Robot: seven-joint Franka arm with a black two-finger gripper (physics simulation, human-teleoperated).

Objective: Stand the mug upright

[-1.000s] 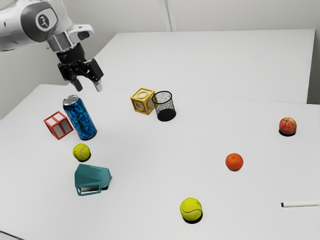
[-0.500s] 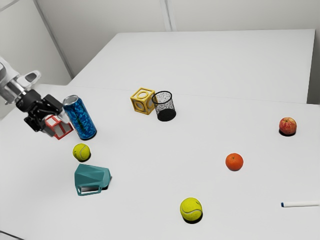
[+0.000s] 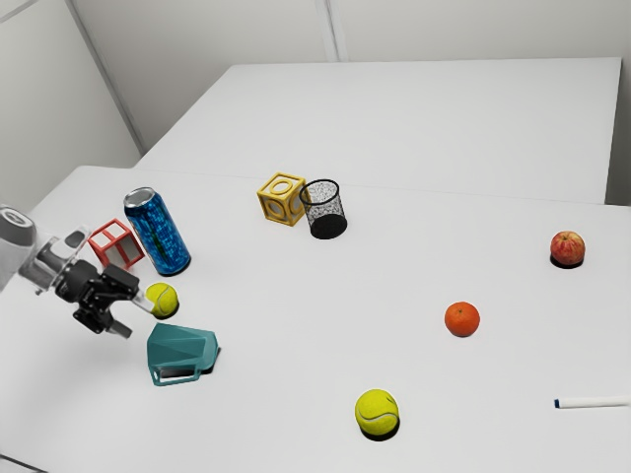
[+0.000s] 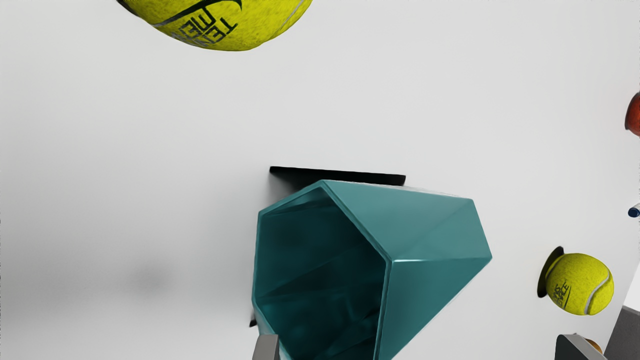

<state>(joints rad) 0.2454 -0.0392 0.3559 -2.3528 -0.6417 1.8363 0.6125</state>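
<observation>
Nearest on the white counter (image 3: 286,325), a tennis ball (image 3: 378,413) rests, with a white marker (image 3: 596,402) near the exterior view's right edge. A little farther, toward the exterior view's left, the teal mug (image 3: 184,347) lies on its side, handle on the near side, its mouth facing the exterior view's left. Near that mouth, the fingers (image 3: 117,328) stand wide apart, released. An orange (image 3: 461,319) sits well to the mug's right. Beyond come another tennis ball (image 3: 164,299), an apple (image 3: 567,247) at right, a blue can (image 3: 158,235) beside a red-framed block (image 3: 120,252), then a black mesh cup (image 3: 326,225) beside a yellow block (image 3: 281,200).
</observation>
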